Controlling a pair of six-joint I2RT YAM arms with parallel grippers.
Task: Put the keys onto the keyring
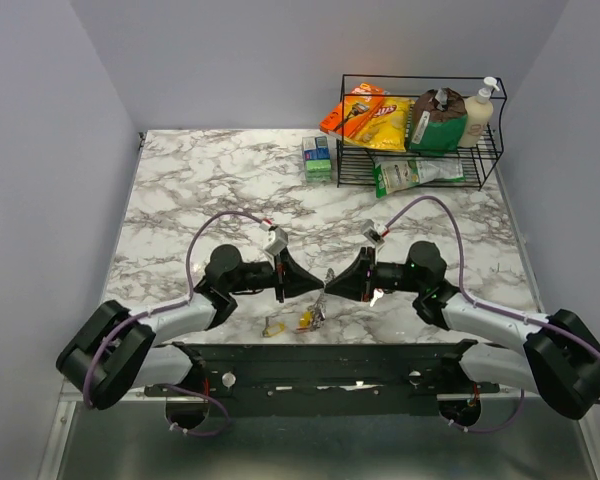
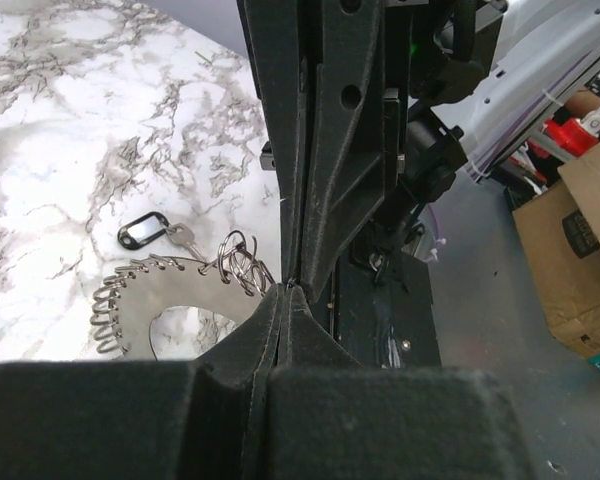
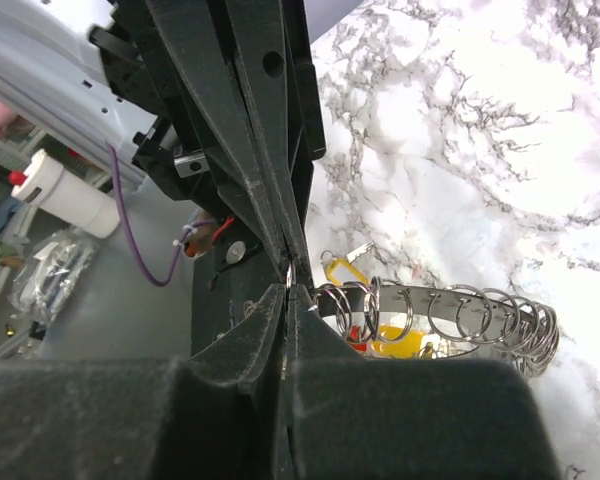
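The keyring hangs between my two gripper tips near the table's front middle. It is a grey metal band carrying several small silver split rings. My left gripper is shut, its tips pinched at the ring cluster. My right gripper is shut, and a thin silver ring shows between its closed tips. The two grippers meet tip to tip. A key with a yellow tag lies on the marble below. A black-tagged key and a yellow-tagged key lie beside the band.
A black wire rack stands at the back right, holding snack bags and a lotion bottle. A small box stands left of it. The arm mounting frame runs along the front edge. Grey walls close in on the left and right.
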